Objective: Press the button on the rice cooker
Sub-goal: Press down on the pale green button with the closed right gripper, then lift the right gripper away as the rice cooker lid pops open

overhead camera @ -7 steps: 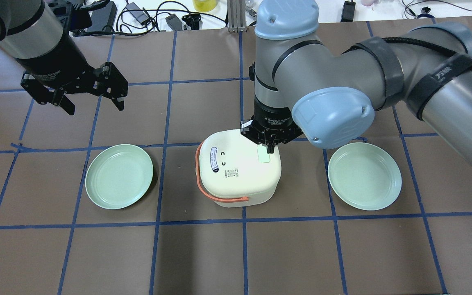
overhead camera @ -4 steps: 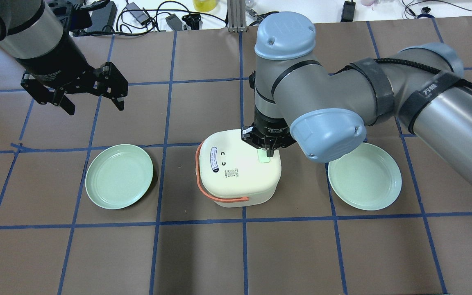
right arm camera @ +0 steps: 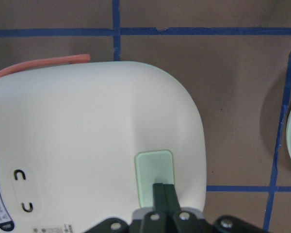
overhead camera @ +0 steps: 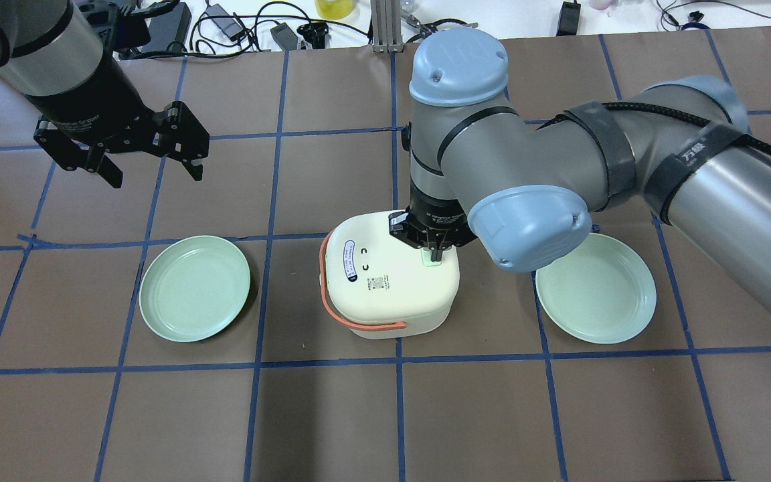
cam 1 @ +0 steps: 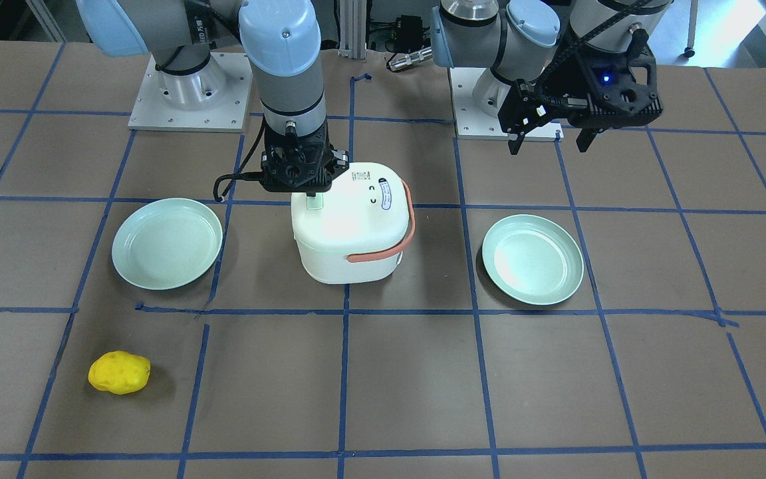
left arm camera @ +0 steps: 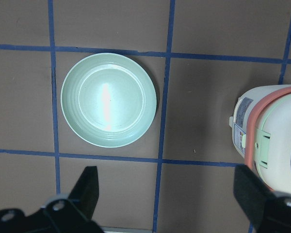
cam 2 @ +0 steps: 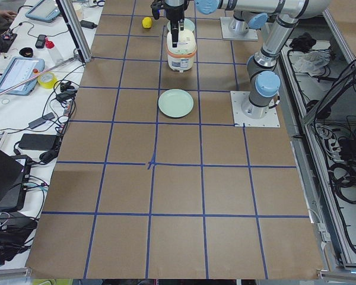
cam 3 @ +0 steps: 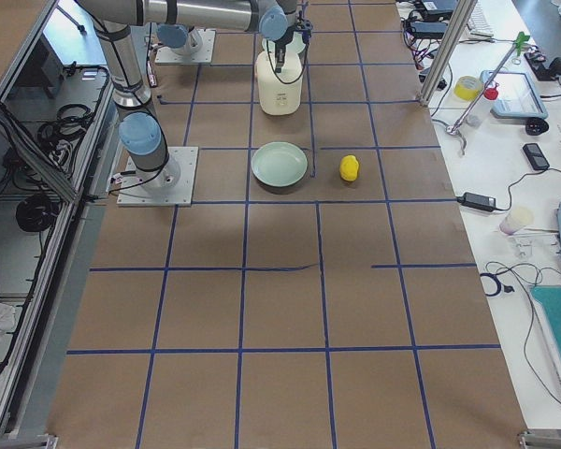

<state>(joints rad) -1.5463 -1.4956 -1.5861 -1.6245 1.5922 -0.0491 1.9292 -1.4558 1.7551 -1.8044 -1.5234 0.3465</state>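
Observation:
The white rice cooker (overhead camera: 385, 281) with an orange handle stands mid-table; it also shows in the front view (cam 1: 350, 233). Its pale green button (right arm camera: 154, 165) is on the lid's right side. My right gripper (overhead camera: 436, 253) is shut, and its joined fingertips (right arm camera: 163, 194) point straight down onto the button's edge. In the front view the right gripper (cam 1: 312, 193) stands right on the button (cam 1: 314, 203). My left gripper (overhead camera: 156, 175) is open and empty. It hangs above the table at the far left, well away from the cooker (left arm camera: 271, 136).
Two pale green plates lie on either side of the cooker, one on the left (overhead camera: 195, 288) and one on the right (overhead camera: 596, 288). A yellow lumpy object (cam 1: 119, 372) lies near the operators' edge. Cables and adapters (overhead camera: 238, 23) lie along the far edge.
My right arm has come down and shifted slightly left, bringing the shut fingertips lower onto the green button. The left arm has not moved.

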